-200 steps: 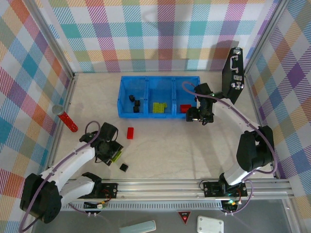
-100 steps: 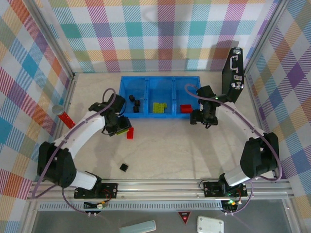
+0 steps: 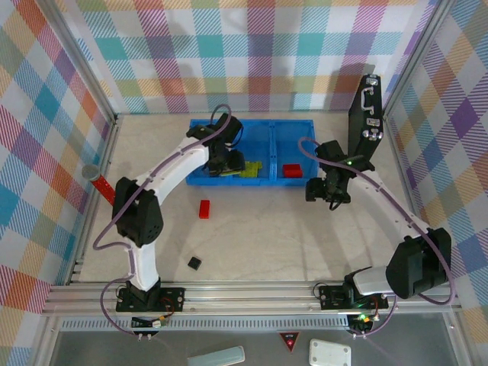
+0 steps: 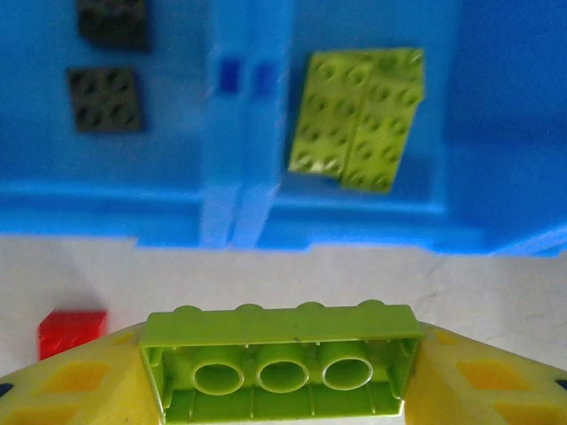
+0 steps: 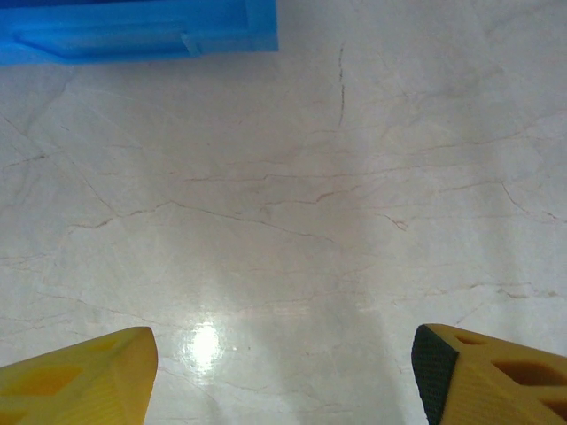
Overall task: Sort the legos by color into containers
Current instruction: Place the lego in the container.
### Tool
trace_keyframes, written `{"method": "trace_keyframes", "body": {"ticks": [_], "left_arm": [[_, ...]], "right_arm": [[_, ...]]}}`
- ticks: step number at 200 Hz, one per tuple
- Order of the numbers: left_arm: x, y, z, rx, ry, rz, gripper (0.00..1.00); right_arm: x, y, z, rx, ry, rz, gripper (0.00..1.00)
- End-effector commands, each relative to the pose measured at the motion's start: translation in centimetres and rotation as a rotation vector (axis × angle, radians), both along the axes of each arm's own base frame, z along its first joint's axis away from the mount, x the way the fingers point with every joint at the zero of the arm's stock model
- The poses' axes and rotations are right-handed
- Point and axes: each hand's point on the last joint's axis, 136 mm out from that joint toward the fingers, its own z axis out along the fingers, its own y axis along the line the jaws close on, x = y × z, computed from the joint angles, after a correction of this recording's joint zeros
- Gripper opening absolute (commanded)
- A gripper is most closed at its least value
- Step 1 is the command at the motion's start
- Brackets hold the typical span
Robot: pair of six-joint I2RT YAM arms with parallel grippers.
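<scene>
My left gripper (image 3: 228,160) is shut on a lime-green brick (image 4: 279,363), held hollow side toward the camera near the front wall of the blue tray (image 3: 298,127). Two lime-green bricks (image 4: 359,119) lie in the middle compartment and three black bricks (image 4: 106,97) in the left one. A red brick (image 3: 291,170) lies in the right compartment. On the table lie another red brick (image 3: 204,208) and a black brick (image 3: 194,263). My right gripper (image 3: 324,191) stands open over bare table just right of the tray, its fingers (image 5: 80,376) wide apart with nothing between them.
A red cylinder with a grey cap (image 3: 97,181) lies near the left wall. A black case with metal latches (image 3: 366,114) leans at the back right. An aluminium rail (image 3: 252,293) runs along the near edge.
My left arm has swung from the near left of the table up to the tray, carrying the green brick. My right gripper has drifted a little right and nearer, away from the tray.
</scene>
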Motion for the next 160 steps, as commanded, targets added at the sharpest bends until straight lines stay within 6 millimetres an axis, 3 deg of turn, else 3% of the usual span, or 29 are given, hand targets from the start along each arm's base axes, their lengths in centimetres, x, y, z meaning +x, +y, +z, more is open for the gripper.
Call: {"method": "trace_keyframes", "body": {"ticks": [1, 54, 160], "left_arm": [[1.3, -1.1, 0.5, 0.035, -0.023, -0.048, 0.55], [5.7, -3.9, -0.3, 0.04, -0.107, -0.137, 0.55], [12.9, -5.5, -3.8, 0.051, -0.246, -0.145, 0.55]], "right_arm": [[-1.3, -0.8, 0.4, -0.021, 0.01, -0.026, 0.77], [-2.5, -1.8, 1.7, -0.045, -0.015, -0.037, 0.78], [-4.2, -2.8, 3.3, -0.046, -0.041, -0.056, 0.78]]}}
